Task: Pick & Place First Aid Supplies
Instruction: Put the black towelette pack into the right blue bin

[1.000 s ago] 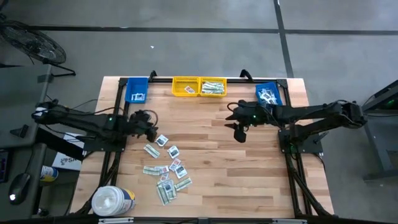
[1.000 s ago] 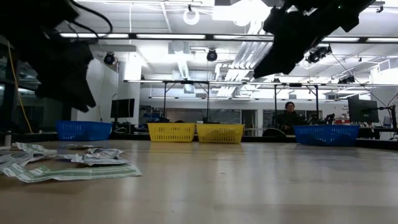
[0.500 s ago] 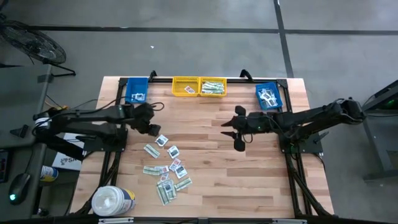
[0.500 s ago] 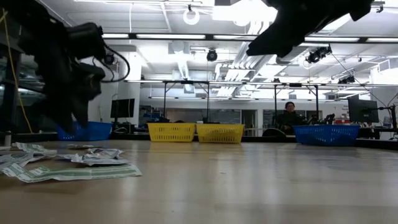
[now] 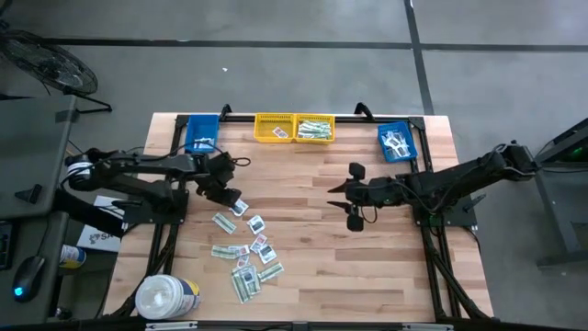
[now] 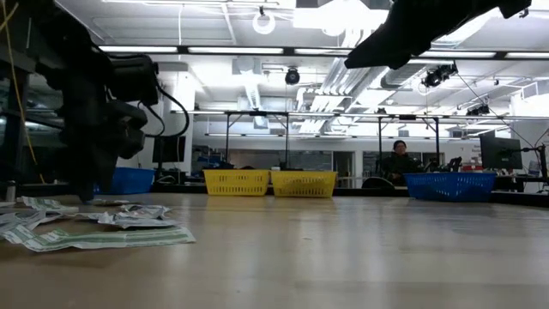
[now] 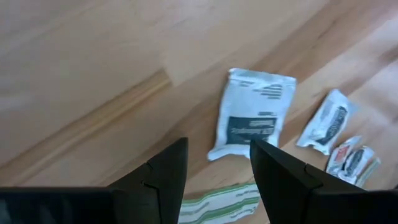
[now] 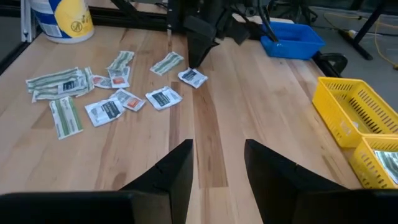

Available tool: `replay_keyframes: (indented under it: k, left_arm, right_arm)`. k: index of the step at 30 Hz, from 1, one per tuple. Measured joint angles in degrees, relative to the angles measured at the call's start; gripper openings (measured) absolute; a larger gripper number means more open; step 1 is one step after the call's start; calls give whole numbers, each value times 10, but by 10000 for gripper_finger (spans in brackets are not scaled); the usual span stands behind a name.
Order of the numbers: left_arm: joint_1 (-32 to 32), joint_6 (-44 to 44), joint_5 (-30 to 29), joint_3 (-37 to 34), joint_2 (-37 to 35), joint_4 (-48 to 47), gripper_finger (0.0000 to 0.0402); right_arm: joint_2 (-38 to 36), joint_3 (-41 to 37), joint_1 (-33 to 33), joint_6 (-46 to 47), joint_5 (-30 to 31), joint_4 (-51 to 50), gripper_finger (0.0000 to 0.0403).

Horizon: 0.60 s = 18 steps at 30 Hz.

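1. First aid supplies (image 5: 246,250) lie scattered on your wooden table (image 5: 312,276), at about 7 o'clock from its centre in the high view.
2. Your left gripper (image 7: 217,163) hangs just above a white packet (image 7: 252,113) at the pile's 11 o'clock edge, fingers (image 7: 166,169) parted, holding nothing.
3. Your right gripper (image 8: 217,163) hovers mid-table at 3 o'clock, fingers spread, empty.
4. Yellow bins (image 5: 294,128) and blue bins (image 5: 396,141) line the 12 o'clock edge; a person (image 6: 399,156) sits in the room behind.

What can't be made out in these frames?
- Print on the white packet, left wrist view: blurred.
- Contents of the yellow bins, low view: hidden by their walls.
- Left claw tips, low view: too dark to separate.
- Packets, high view: markings too small.
- Right claw, right wrist view: bases cut off by the bottom edge.
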Motion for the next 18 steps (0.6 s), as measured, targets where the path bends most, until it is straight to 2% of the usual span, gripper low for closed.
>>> replay_keyframes:
  k: [18]
  left_arm:
    - [-1,25,10,-25,5,80,177]
  right_arm:
    - [3,0,16,15,-2,7,138]
